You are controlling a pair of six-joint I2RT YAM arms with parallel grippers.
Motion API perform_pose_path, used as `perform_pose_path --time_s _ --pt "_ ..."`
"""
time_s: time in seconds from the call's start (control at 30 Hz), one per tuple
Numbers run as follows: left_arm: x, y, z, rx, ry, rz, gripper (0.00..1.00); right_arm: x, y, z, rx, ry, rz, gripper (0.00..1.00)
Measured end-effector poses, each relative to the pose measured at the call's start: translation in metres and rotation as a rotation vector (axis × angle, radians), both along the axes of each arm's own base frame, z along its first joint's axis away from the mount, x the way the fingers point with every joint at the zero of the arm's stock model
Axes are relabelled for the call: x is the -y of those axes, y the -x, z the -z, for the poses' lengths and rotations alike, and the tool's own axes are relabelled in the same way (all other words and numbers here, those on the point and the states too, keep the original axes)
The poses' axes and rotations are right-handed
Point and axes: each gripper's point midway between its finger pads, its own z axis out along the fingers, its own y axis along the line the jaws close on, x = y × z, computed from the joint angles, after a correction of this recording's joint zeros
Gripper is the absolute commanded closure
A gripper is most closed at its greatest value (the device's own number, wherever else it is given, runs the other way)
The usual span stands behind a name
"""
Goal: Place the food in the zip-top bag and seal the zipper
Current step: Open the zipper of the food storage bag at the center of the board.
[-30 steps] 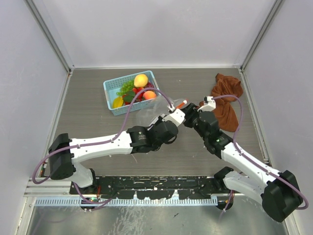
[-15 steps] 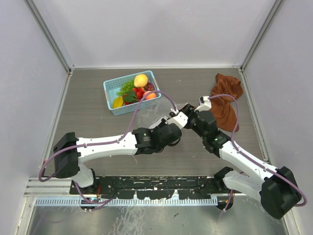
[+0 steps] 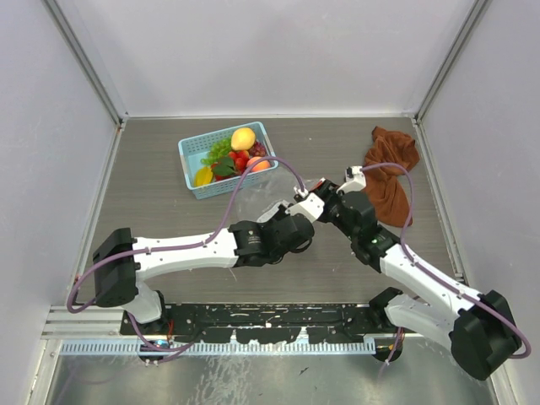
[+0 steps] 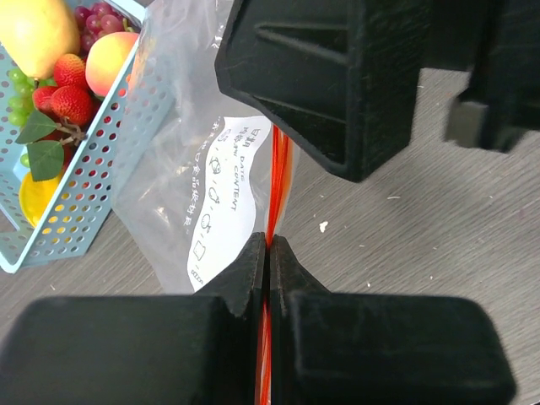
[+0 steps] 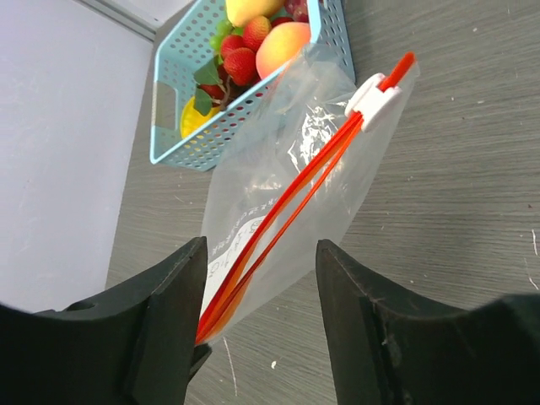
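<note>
The clear zip-top bag lies right of the light-blue basket, which holds the toy fruits. My left gripper is shut on the red-orange zipper at one end of the bag's mouth; the white label shows beside it. My right gripper is open, its fingers either side of the same end of the zipper without touching it. A white slider sits at the strip's far end. The bag looks empty. In the top view the two grippers meet tip to tip.
A rust-brown cloth lies at the right, behind my right arm. The basket with peach, strawberries and leaves touches the bag's far side. Grey walls enclose the table on three sides.
My left gripper has barely moved and is still shut on the bag's zipper end, beside my right gripper. The right gripper shifted slightly left toward it. The basket and fruits have not moved.
</note>
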Motion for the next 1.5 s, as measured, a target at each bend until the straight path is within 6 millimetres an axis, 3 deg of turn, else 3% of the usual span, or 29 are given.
perform_pose_path --time_s 0.33,1.0,1.5 --pt "0.0 -0.002 0.004 0.006 -0.015 -0.014 1.0 0.022 0.009 -0.032 0.082 -0.015 0.07 0.37" --pt "0.0 -0.002 0.004 0.001 -0.002 -0.024 1.0 0.029 0.007 0.006 -0.006 0.042 0.112 0.44" --pt "0.0 -0.002 0.004 0.0 -0.001 -0.025 1.0 0.026 0.006 0.006 -0.003 0.027 0.104 0.44"
